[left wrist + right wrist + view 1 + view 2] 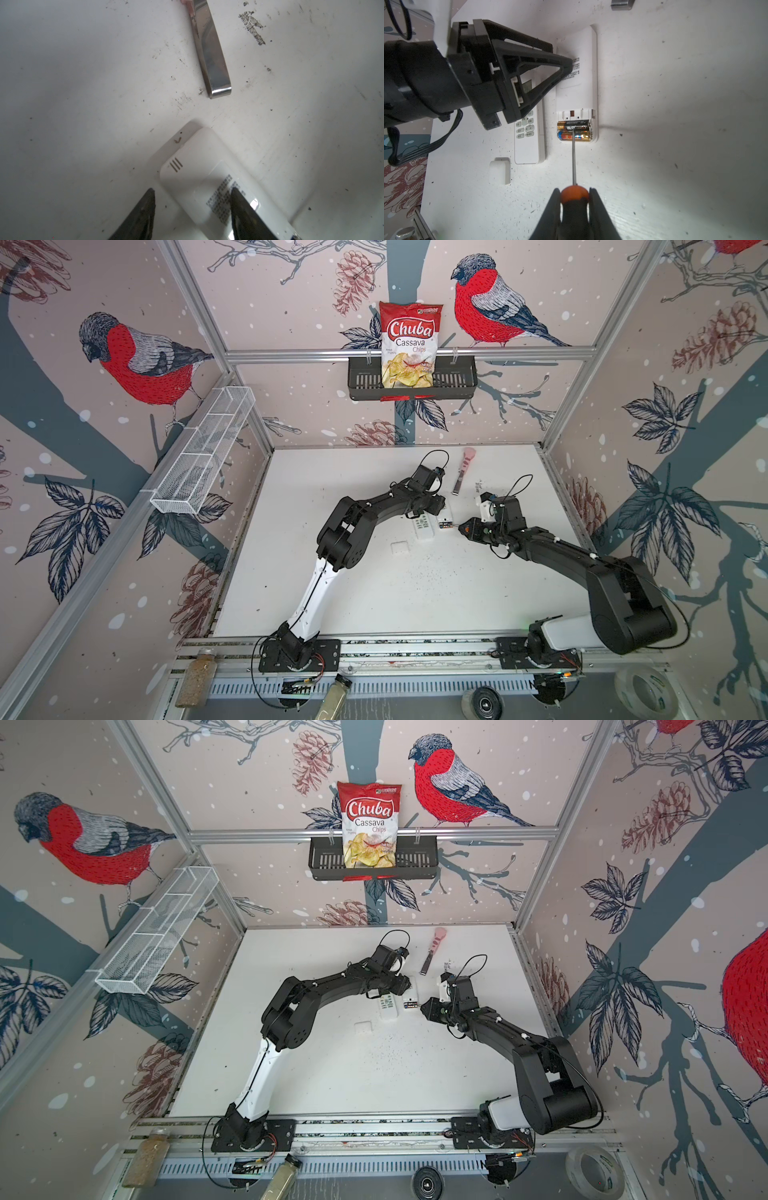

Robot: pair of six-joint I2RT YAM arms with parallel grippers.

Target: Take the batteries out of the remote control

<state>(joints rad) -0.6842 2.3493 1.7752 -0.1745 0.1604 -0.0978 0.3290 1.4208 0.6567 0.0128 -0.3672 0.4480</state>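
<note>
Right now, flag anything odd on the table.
The face-down remote has its battery bay open, showing two mismatched batteries; a small white cover lies loose near the face-up remote. Dark specks dot the table.

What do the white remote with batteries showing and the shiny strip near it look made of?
The remote is likely plastic, smooth and slightly glossy: moulded grooves, soft highlight. The strip seems polished metal, perhaps steel: mirror-like reflections, crisp bent end.
</note>
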